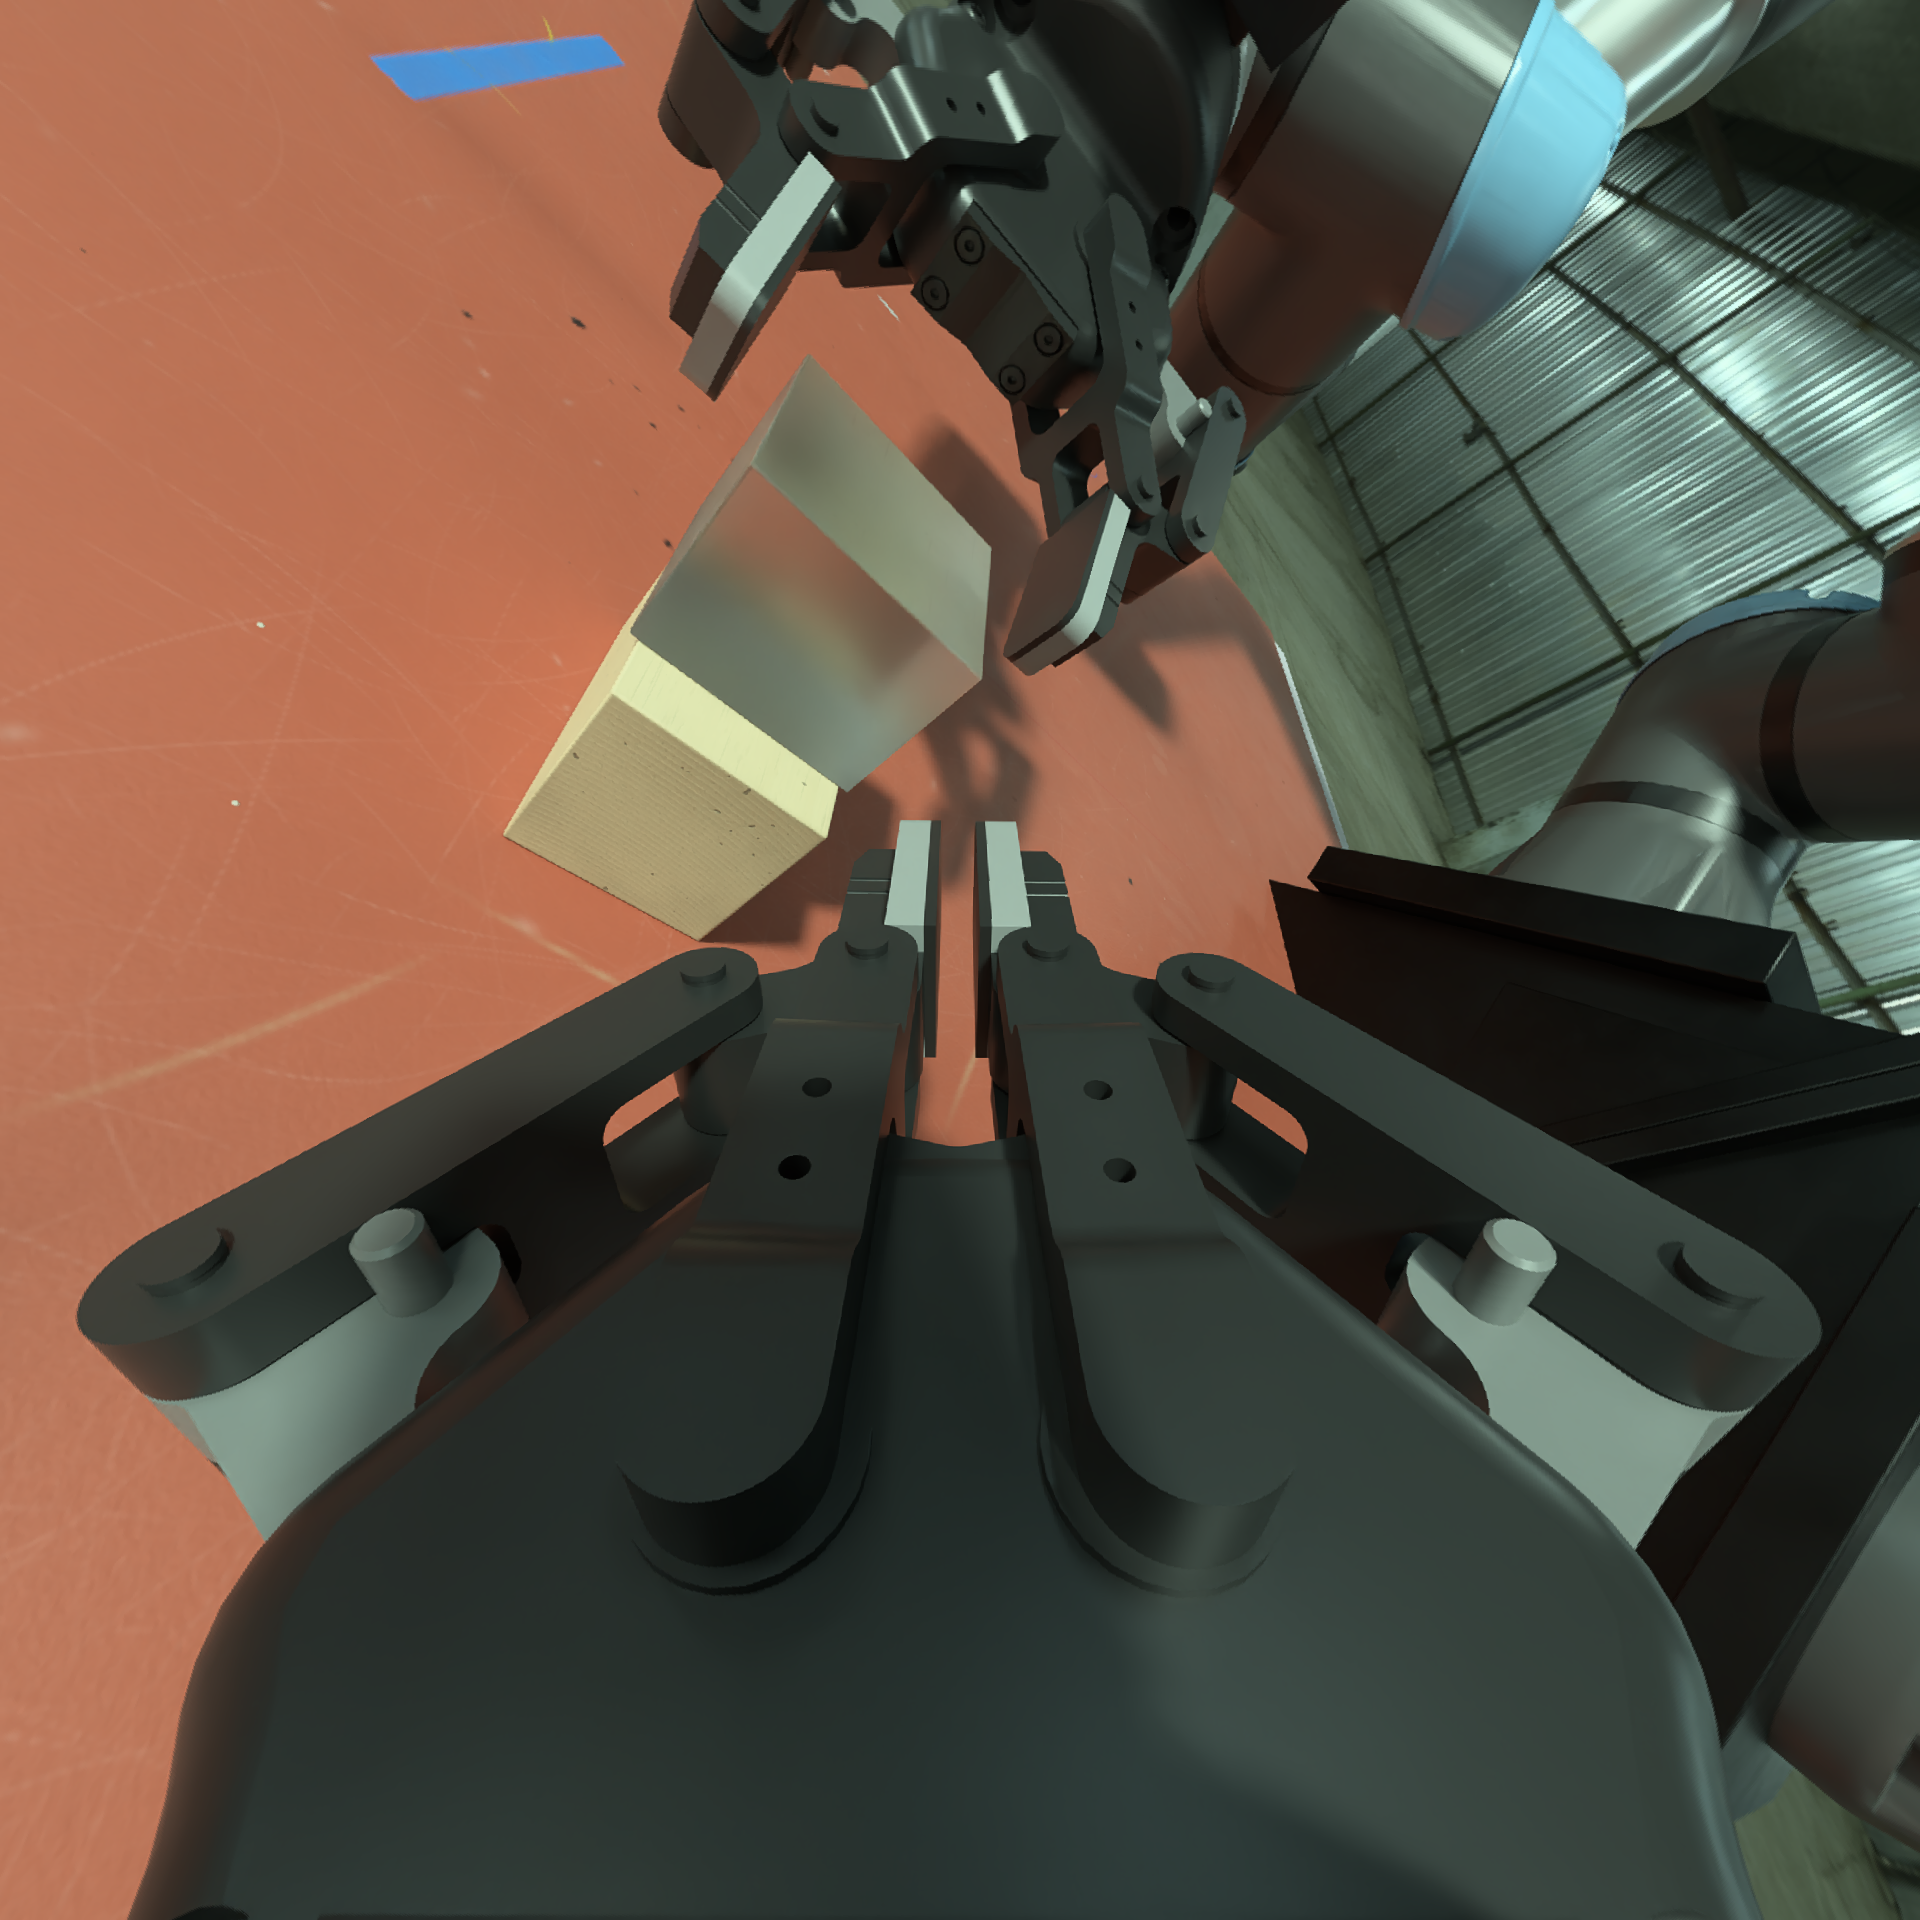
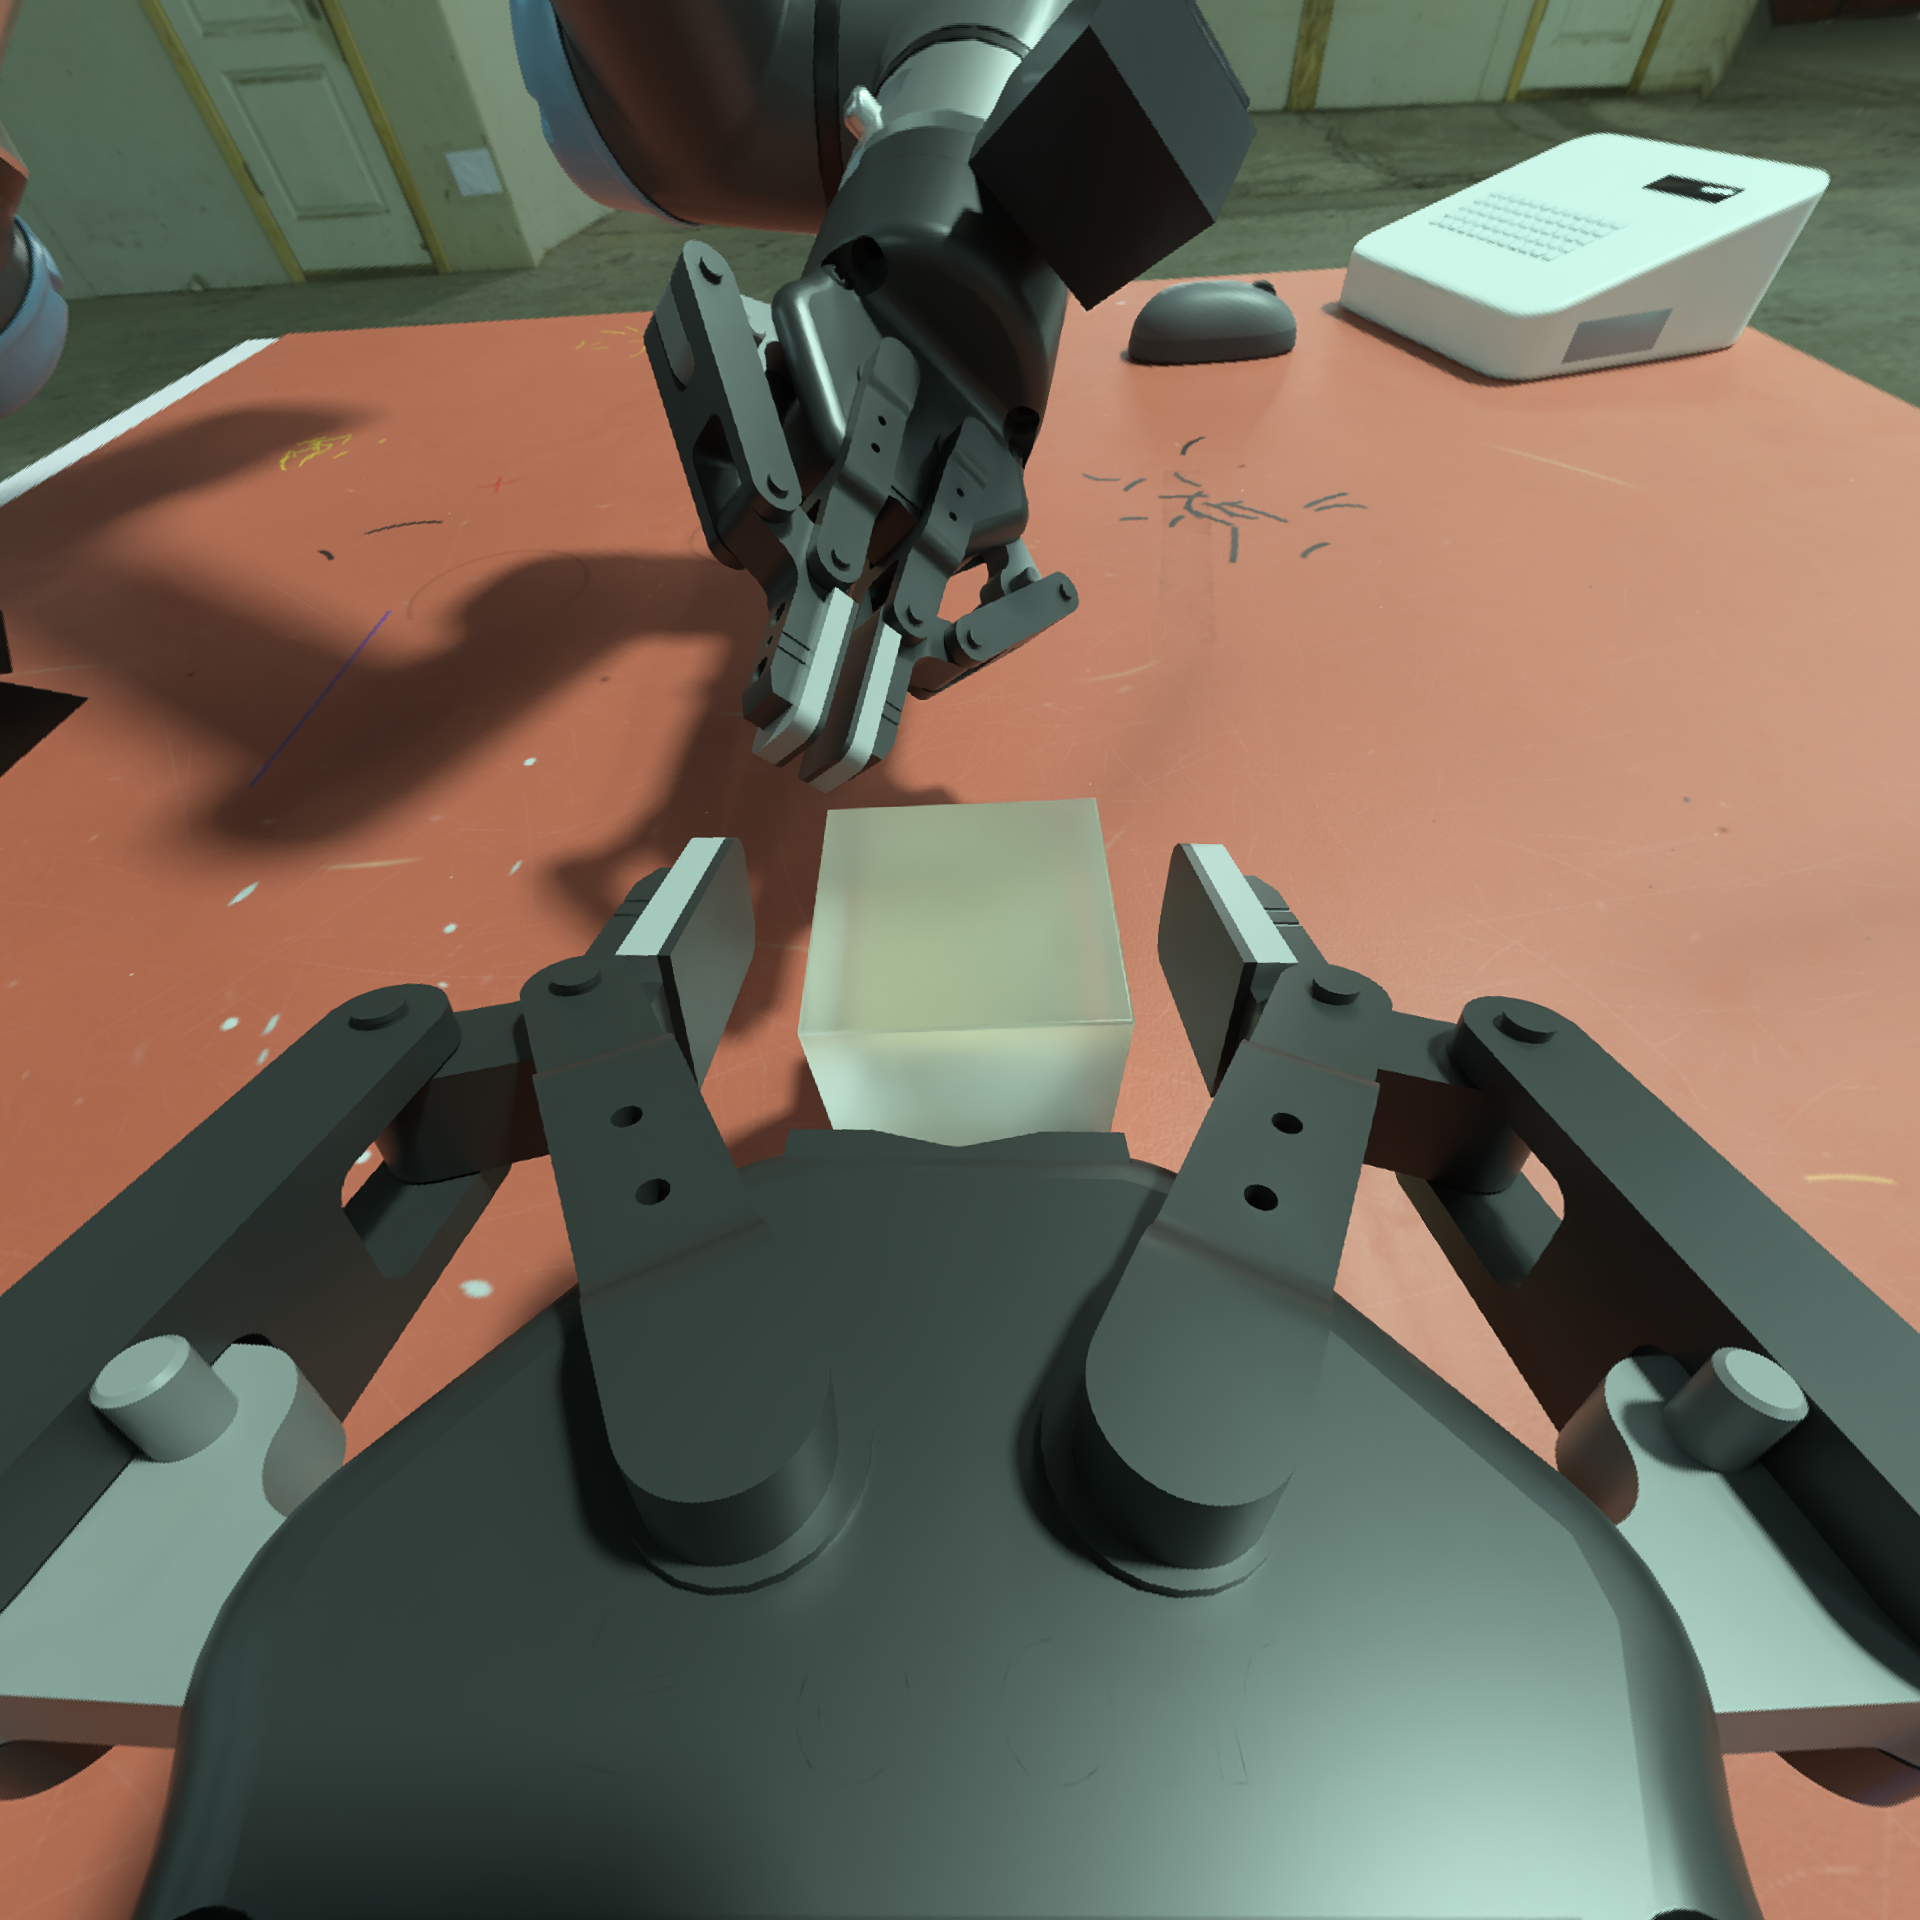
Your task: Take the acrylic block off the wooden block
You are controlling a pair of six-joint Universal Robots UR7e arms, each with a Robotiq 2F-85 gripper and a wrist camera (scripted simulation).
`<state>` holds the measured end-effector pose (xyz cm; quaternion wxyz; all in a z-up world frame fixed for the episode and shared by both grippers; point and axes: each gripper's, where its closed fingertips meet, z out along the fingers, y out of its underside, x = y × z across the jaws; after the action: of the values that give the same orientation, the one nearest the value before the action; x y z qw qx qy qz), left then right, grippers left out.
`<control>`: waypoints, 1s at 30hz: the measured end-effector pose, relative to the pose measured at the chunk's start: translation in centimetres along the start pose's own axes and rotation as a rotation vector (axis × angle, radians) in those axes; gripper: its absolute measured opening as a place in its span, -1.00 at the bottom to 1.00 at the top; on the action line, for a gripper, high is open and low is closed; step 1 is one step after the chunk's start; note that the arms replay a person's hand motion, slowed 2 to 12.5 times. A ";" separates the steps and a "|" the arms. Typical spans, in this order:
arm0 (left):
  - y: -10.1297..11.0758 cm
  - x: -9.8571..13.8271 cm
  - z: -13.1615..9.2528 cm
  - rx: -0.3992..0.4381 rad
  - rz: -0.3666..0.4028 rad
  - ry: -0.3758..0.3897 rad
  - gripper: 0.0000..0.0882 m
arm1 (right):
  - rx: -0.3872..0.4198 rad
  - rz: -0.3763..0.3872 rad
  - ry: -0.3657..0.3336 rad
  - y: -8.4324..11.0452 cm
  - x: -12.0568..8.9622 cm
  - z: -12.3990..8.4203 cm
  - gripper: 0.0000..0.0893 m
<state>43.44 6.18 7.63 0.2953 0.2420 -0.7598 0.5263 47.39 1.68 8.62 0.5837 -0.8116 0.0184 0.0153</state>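
A frosted acrylic block (image 1: 821, 582) rests on top of a pale wooden block (image 1: 675, 800) on the red table. In the right wrist view the acrylic block (image 2: 961, 956) and the gripper's base hide the wooden block. My right gripper (image 2: 961, 914) is open, one finger on each side of the acrylic block, apart from it. It also shows in the left wrist view (image 1: 883, 478), straddling the block from above. My left gripper (image 1: 957, 862) is shut and empty, just beside the wooden block's corner. It shows in the right wrist view (image 2: 826, 717), just beyond the acrylic block.
The red table (image 2: 1507, 779) carries a white box-shaped device (image 2: 1579, 249) and a dark dome-shaped object (image 2: 1210, 322) at the far right. A blue tape strip (image 1: 499, 64) lies far off. The table edge (image 1: 1299, 707) and a black bracket (image 1: 1558, 987) are at the right in the left wrist view.
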 end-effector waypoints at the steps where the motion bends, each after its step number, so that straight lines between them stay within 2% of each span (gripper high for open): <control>1: 0.1 -0.1 0.1 -0.002 -0.003 0.002 -0.87 | -0.004 0.004 -0.003 0.1 0.0 0.1 0.54; 12: 1.0 -0.9 0.5 -0.036 -0.030 -0.018 -0.87 | -0.068 0.018 -0.024 1.5 -0.2 0.4 0.40; 30: 1.9 -1.7 1.1 -0.077 -0.060 -0.028 -0.87 | -0.091 0.042 -0.029 1.9 0.0 0.6 0.34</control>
<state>43.17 5.84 4.88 0.3095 0.2605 -0.7760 0.4839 47.33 1.64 6.63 0.5459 -0.8365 0.0261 0.0400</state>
